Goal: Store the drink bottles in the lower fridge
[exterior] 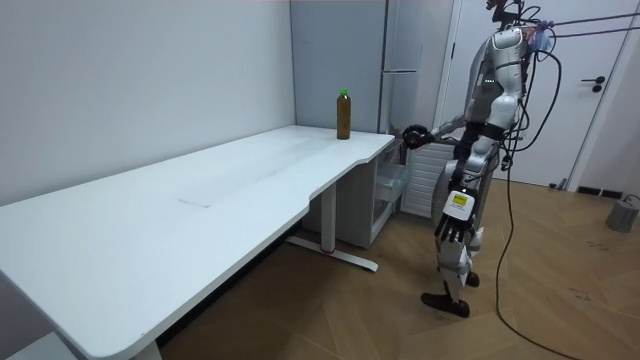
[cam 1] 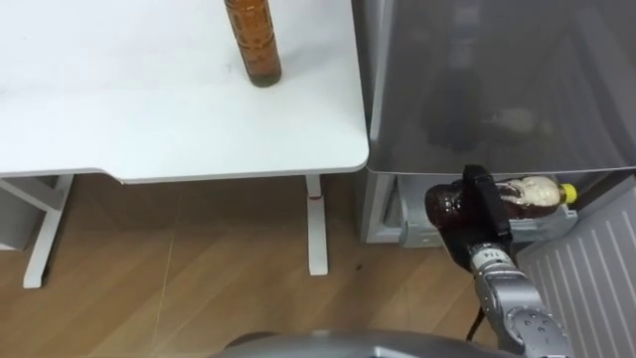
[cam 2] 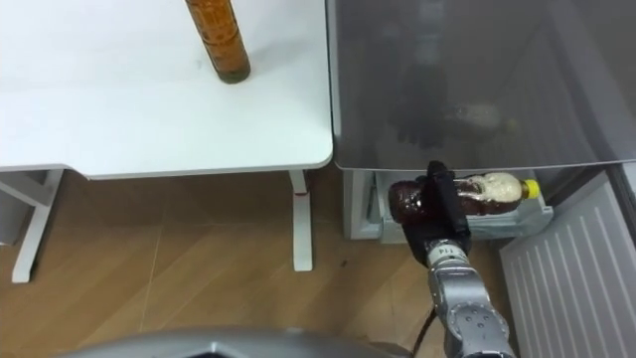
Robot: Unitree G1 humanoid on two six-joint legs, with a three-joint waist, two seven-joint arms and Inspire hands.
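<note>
A brown drink bottle [cam 1: 527,194] with a yellow cap lies sideways in my right hand [cam 1: 483,204], whose fingers curl round its middle. It hangs in front of the open lower fridge [cam 1: 393,214], just below the grey fridge top [cam 1: 497,89]. A second brown bottle [cam 1: 253,45] with a green cap [exterior: 343,93] stands upright on the white table [cam 1: 149,109], near its right end. In the room view I stand at the fridge with the right arm stretched forward, and my left hand [exterior: 451,230] hangs at my side.
The lower fridge's white ribbed door [cam 1: 586,273] stands open at my right. The table's white legs [cam 1: 316,224] stand on the wooden floor close to the fridge. A door [exterior: 590,90] is behind me in the room view.
</note>
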